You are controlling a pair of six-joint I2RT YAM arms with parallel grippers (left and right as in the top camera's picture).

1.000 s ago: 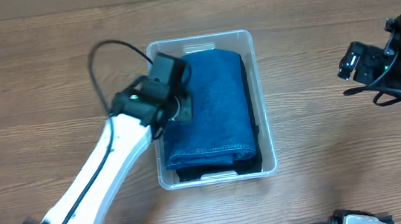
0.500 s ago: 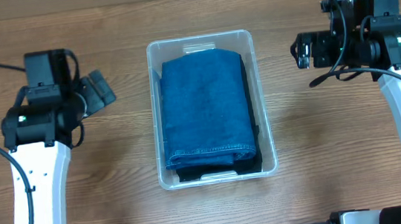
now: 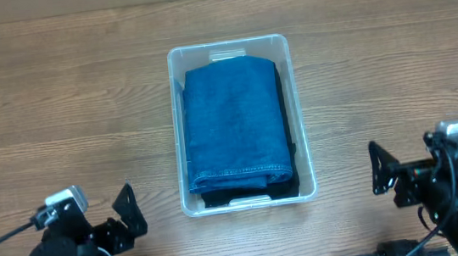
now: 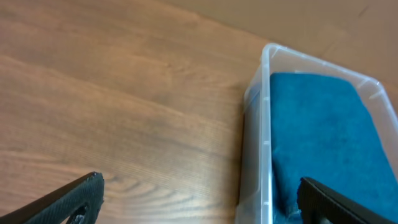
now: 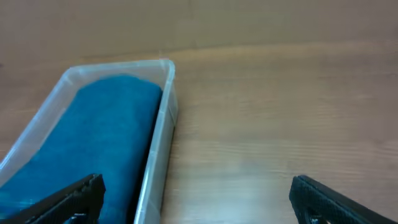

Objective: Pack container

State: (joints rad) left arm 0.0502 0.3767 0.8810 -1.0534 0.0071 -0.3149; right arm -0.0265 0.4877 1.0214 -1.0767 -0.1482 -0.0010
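1. Left gripper [image 4: 199,185]: matte black fingers [image 4: 74,198] spread wide with nothing between them, at the near left edge of the scene, pointed toward the far side.
2. Right gripper [image 5: 196,183]: same matte black fingers [image 5: 329,200], also spread wide and empty, at the near right edge.
3. Between the two and well apart from both: clear, see-through rectangular plastic container [image 3: 300,112] with rounded corners and a raised rim, in the middle of the scene, long sides running near to far.
4. Inside the container: folded blue denim cloth [image 3: 235,123], coarse weave, lying flat and filling most of the space, with a stitched hem along its near edge.
5. Beneath the denim, showing along the near and right edges: strip of black fabric [image 3: 249,194].
6. Under everything: light brown wooden table [image 3: 56,103], smooth, with grain streaks running left to right.
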